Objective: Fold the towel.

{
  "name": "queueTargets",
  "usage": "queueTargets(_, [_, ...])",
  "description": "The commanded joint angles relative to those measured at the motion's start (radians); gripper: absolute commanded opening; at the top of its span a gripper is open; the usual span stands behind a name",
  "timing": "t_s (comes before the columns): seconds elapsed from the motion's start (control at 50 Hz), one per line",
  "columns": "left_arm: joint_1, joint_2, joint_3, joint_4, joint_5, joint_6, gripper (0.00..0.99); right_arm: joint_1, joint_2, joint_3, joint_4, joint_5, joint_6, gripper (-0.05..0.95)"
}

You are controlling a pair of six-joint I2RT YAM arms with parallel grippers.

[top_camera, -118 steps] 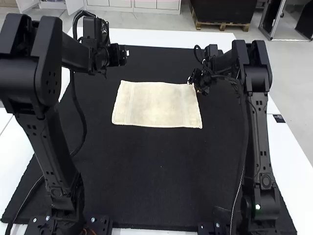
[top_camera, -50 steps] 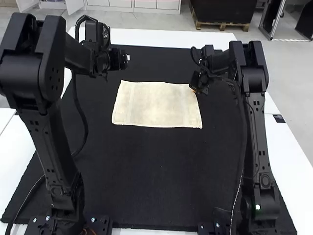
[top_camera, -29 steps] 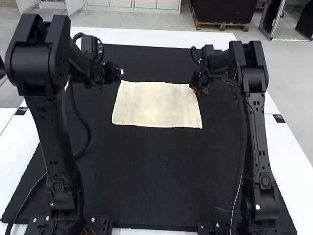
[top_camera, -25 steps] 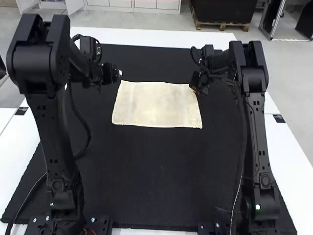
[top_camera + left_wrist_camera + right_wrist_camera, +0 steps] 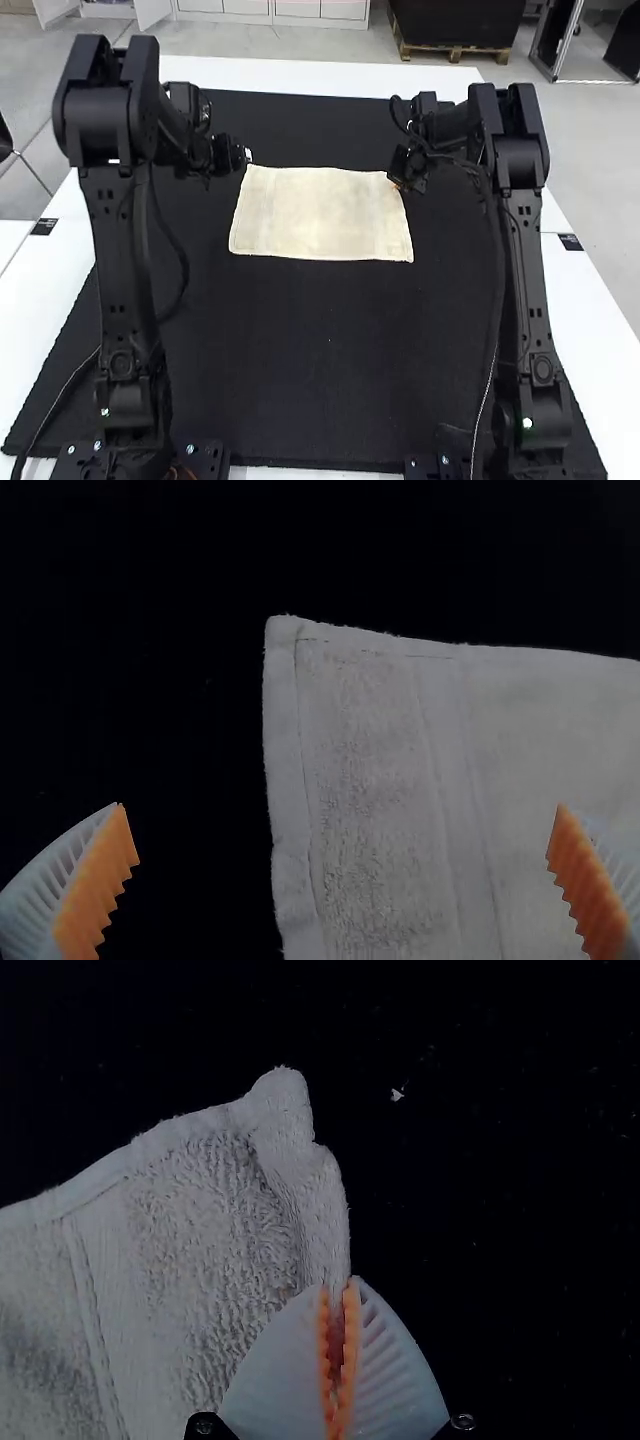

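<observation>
- Terry towel [image 5: 320, 215]: spread out on the black mat [image 5: 320, 350]; judged light, limp and not slippery.
- Right gripper [image 5: 339, 1282]: towel edge pinched near the far right corner.
- Left gripper [image 5: 340, 807]: fingers parted widely near the far left corner, judged best grasped.

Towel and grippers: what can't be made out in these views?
- Towel, underside, high view: hidden beneath its top face, so the layers can't be counted.
- Depth of the right gripper's hold, right wrist view: its own fingers cover the pinched edge.
- The rest of the towel beyond one corner, left wrist view: cut off by the picture's edge.
- White speck, right wrist view: too small to identify.
</observation>
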Motion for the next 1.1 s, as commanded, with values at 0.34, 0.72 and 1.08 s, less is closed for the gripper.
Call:
queueTargets(0.34, [-0.002,0.235,0.331,-0.130,0.023,0.005,0.970,0.059,-0.010,-0.073,-0.038,-0.098,-0.011,0.00])
queueTargets(0.72, [-0.070,0.290,0.411,-0.160,0.023,-0.001,0.970,0.065,-0.023,-0.081,-0.037,-0.104,-0.011,0.00])
queueTargets(1.08, [-0.060,0.304,0.417,-0.160,0.021,-0.003,0.970,0.065,-0.023,-0.084,-0.037,-0.109,-0.011,0.00])
